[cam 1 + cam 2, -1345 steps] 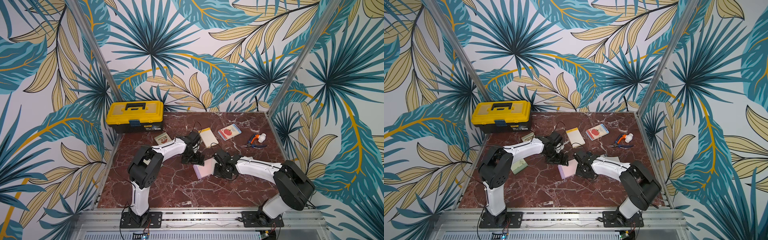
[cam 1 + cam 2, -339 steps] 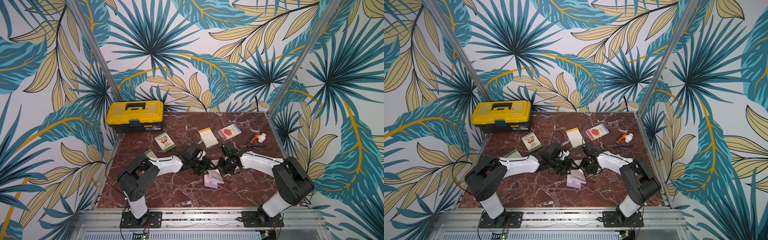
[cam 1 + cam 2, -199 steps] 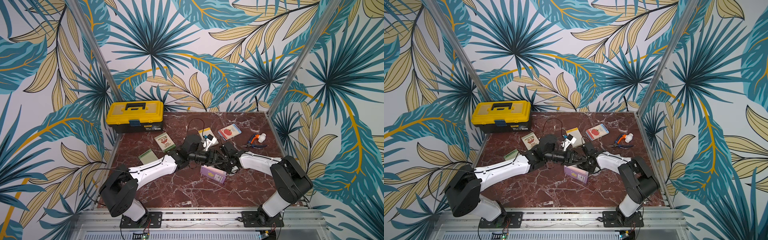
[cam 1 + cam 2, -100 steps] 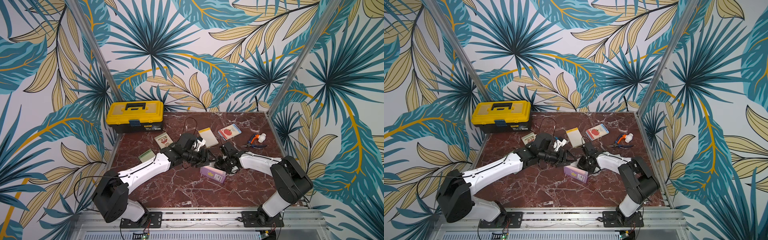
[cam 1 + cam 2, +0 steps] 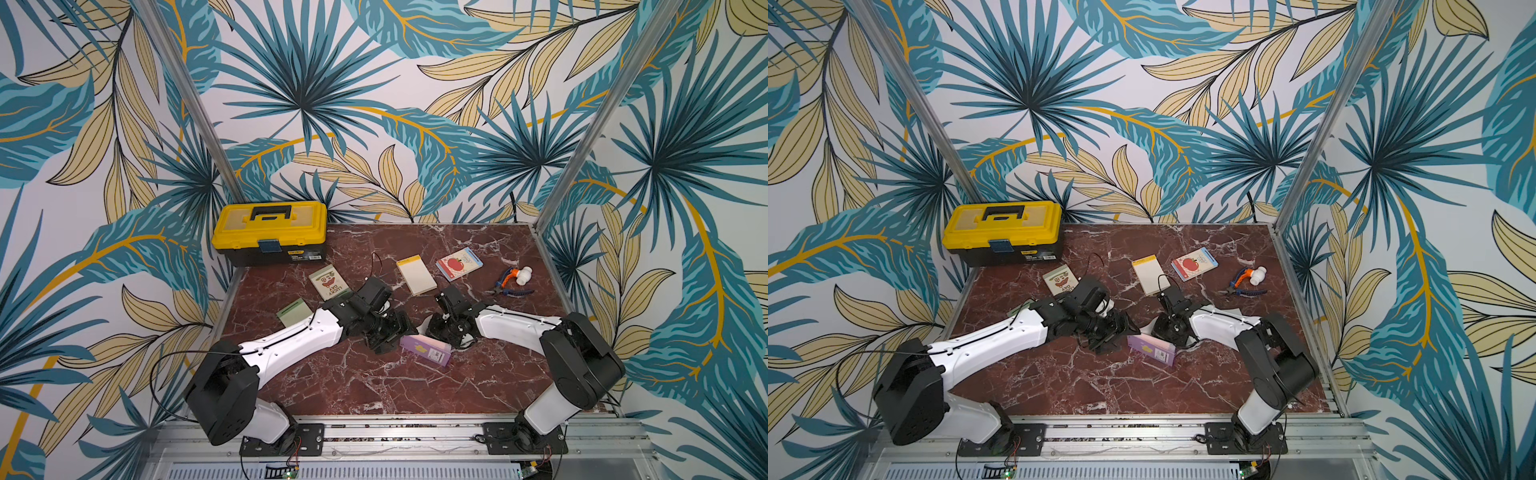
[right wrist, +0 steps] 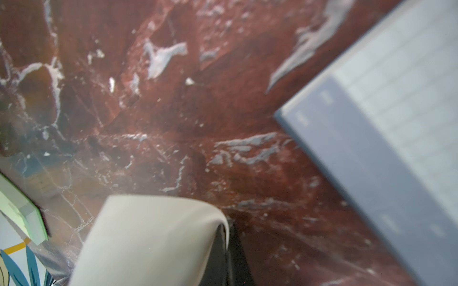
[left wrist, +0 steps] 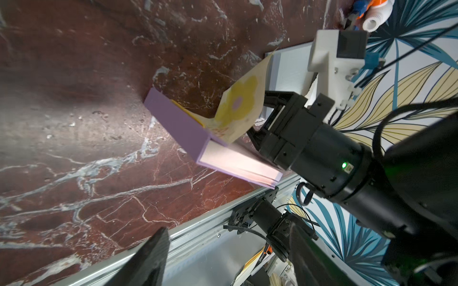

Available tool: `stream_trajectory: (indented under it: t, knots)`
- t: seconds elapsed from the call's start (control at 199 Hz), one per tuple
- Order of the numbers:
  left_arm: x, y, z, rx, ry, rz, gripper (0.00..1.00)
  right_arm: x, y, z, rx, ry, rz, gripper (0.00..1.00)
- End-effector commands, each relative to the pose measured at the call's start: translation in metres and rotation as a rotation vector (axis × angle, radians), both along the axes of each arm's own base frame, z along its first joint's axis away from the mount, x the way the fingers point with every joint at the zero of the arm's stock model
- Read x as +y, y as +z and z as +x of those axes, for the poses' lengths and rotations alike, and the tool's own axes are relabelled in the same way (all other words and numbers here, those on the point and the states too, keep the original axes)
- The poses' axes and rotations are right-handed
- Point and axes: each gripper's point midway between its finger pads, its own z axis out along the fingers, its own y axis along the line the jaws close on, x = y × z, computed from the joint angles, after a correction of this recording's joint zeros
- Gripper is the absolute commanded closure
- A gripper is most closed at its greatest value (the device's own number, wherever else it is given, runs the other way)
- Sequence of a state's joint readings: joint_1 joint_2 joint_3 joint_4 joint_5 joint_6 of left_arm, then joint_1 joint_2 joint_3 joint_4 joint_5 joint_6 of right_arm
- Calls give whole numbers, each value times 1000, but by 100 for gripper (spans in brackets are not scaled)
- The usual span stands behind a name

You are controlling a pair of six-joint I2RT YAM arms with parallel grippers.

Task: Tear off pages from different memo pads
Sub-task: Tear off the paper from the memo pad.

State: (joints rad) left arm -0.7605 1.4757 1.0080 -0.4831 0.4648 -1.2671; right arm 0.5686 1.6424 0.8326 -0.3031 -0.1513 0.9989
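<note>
One lilac memo pad [image 5: 426, 351] lies mid-counter [image 5: 374, 386], its flower-printed page [image 7: 239, 106] curling up off the block into the right claw [image 7: 261, 116], which is pressed together on the sheet's edge. The right arm reaches in low, wrist bent down. The left claw [image 5: 392, 332] stands spread just beside the pad, its arm stretched long and low.

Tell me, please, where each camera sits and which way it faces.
Top views: high in front, looking down on the marble table; left arm, right arm show.
Left wrist: on the left arm, facing the lilac pad and right pincer; its own open left pincer shows.
Right wrist: on the right arm, low over the table; cream page in its shut pincer shows.
Shared: lilac pad, both top views and left wrist.
</note>
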Motion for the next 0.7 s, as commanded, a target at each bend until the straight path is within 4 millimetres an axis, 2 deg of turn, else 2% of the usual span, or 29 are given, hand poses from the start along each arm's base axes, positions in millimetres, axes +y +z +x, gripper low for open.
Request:
stream_trajectory:
  t: [0.0,0.231,0.387,0.567,0.698]
  knots:
    - [-9,6,11,-30,44,-20,22,-21,-36,-45,142,-23,-84,100]
    - [11,-23,-4,-8,105,34,27,-26,-28,-58,127,-47,-56,100]
    - [14,-35,-5,-21,146,17,28,-16,-20,-66,90,-30,-34,100]
    - [3,-27,3,-76,156,-44,28,4,-14,-67,56,10,3,100]
    - [9,-25,0,-74,164,-32,28,20,-7,-66,28,41,47,100]
